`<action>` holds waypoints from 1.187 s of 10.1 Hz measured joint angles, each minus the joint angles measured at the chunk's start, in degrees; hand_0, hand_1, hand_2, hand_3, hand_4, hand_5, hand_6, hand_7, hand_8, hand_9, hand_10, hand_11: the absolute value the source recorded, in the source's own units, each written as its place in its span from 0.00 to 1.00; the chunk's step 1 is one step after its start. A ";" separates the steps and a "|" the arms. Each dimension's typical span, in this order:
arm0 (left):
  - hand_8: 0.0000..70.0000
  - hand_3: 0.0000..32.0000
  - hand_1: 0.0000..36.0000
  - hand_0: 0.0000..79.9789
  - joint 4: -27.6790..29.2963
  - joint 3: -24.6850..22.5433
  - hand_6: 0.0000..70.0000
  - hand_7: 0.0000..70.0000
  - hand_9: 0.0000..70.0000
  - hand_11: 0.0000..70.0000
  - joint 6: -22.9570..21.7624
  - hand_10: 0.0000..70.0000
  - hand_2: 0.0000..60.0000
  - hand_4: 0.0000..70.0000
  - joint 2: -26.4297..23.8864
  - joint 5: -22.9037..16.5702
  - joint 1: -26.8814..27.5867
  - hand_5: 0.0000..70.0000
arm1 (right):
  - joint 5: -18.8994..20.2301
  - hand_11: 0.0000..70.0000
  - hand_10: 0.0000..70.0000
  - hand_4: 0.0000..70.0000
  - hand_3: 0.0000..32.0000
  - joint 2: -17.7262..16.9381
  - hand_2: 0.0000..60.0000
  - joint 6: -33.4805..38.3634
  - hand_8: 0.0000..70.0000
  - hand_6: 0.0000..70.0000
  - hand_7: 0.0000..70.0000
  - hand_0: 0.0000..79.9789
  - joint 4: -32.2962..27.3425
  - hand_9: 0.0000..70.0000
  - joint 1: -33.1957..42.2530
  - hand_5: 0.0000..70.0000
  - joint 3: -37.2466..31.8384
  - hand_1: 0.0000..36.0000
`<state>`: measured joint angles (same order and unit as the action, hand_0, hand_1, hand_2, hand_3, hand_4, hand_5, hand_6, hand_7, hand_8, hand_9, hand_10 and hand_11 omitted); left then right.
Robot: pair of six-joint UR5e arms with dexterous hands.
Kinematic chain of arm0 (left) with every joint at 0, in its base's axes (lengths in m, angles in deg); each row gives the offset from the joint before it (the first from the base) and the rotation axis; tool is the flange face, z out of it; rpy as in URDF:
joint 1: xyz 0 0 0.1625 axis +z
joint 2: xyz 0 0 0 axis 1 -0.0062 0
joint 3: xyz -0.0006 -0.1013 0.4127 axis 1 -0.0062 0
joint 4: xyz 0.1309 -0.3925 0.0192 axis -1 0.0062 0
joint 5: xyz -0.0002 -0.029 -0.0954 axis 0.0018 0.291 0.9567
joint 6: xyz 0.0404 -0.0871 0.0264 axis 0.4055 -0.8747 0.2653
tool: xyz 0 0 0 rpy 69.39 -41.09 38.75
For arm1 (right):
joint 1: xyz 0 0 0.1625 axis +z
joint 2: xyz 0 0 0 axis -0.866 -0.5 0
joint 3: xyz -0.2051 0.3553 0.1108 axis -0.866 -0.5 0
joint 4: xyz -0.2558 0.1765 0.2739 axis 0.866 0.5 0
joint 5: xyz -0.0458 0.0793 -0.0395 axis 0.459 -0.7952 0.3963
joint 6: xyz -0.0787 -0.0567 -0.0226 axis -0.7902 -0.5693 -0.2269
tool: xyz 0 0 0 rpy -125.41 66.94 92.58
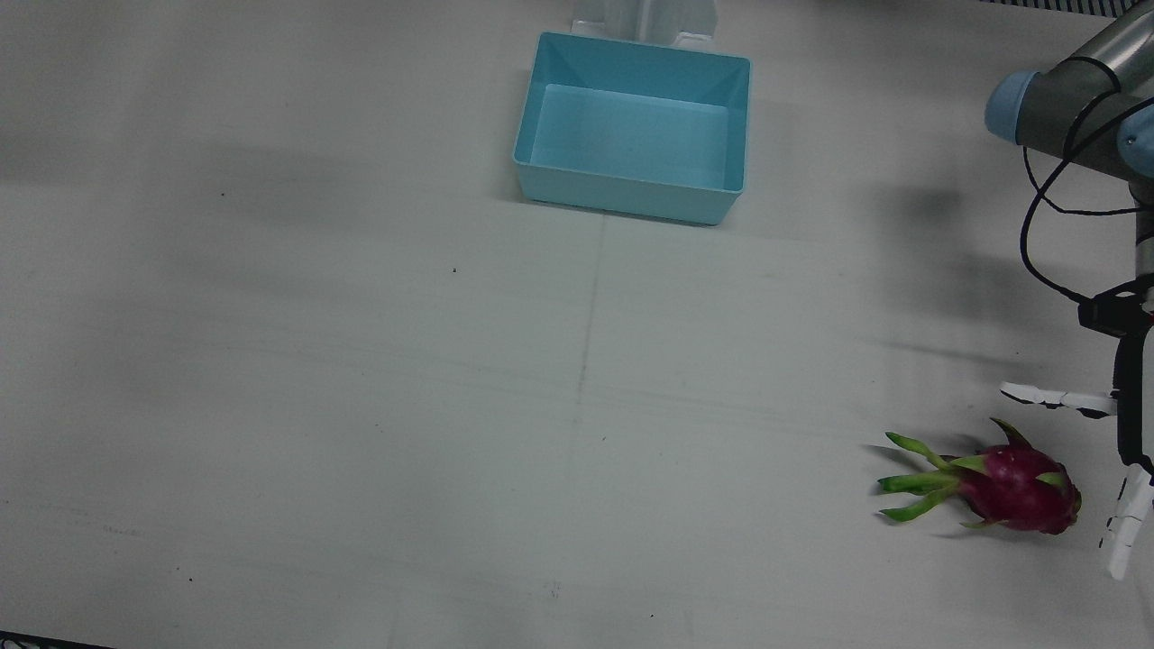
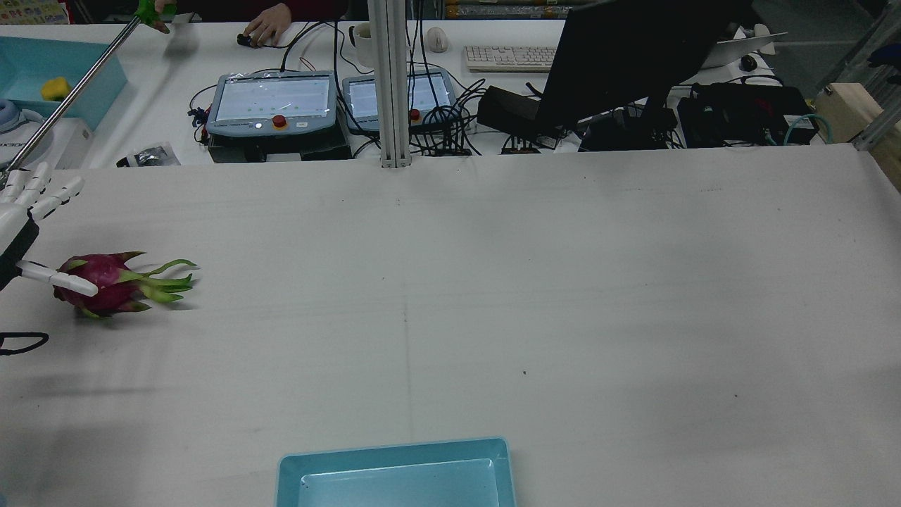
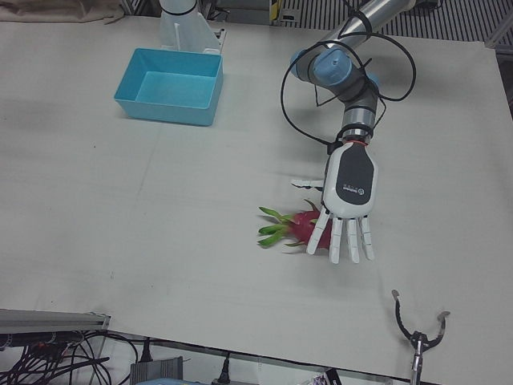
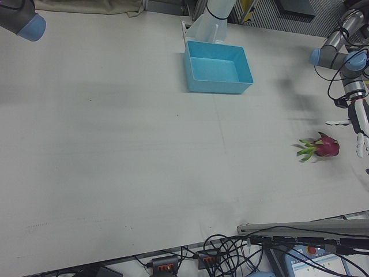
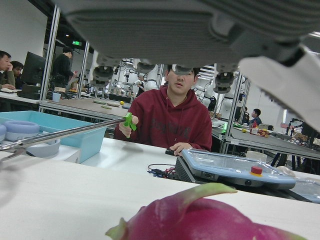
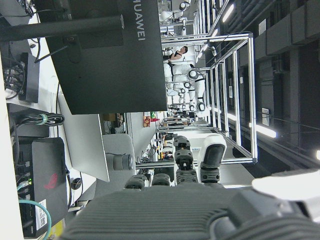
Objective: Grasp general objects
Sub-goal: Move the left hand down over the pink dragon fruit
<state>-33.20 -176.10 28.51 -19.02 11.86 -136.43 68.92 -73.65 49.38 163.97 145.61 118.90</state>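
Left robot hand [image 3: 346, 210] is hanging over the dragon fruit [image 3: 309, 226] with its fingers [image 3: 353, 241] spread wide and nothing in its grip. In the left-front view the palm sits above the fruit's round end, fingers pointing toward the near table edge. From the rear view one white finger crosses in front of the fruit, but I can't tell if it's actually touching the skin. The hand's own camera looks right over the top of the pink fruit, so it's close.

The fruit lies on its side on the white table [image 1: 361, 406], far over on the robot's left, with its green leafy tips [image 1: 915, 487] pointing toward the table's middle. Nothing is crowding it; the table around it is bare.

The blue bin [image 1: 633, 126] is well apart from the fruit, at the robot's edge of the table near a pedestal, and looks empty inside.

The right robot hand only shows in its own camera, as a dark palm and a few fingertips at the bottom edge, aimed at a big monitor. It's open.

Beyond the far table edge in the rear view there are two teach pendants [image 2: 273, 102], a keyboard [image 2: 509, 58], cables, and a person's hand. A long grabber stick [image 2: 67, 98] with a green handle slants in at the top left.
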 measured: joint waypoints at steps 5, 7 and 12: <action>0.00 1.00 0.26 0.57 0.64 4.83 0.00 0.00 0.00 0.00 0.71 0.00 0.00 0.00 -0.17 3.57 7.65 0.00 | 0.00 0.00 0.00 0.00 0.00 0.00 0.00 0.00 0.00 0.00 0.00 0.00 0.00 0.00 0.00 0.00 -0.05 0.00; 0.00 1.00 0.25 0.57 1.05 6.26 0.00 0.00 0.00 0.00 0.47 0.00 0.00 0.00 -0.49 6.06 10.94 0.02 | 0.00 0.00 0.00 0.00 0.00 0.00 0.00 0.00 0.00 0.00 0.00 0.00 0.00 0.00 0.00 0.00 -0.04 0.00; 0.00 1.00 0.24 0.55 -5.56 6.59 0.00 0.00 0.00 0.07 -5.36 0.03 0.00 0.00 -3.00 7.22 10.96 0.03 | 0.00 0.00 0.00 0.00 0.00 0.00 0.00 0.00 0.00 0.00 0.00 0.00 0.00 0.00 0.00 0.00 0.01 0.00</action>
<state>-38.76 -169.51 23.15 -22.02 19.09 -125.47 68.92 -73.65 49.38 163.97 145.61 118.91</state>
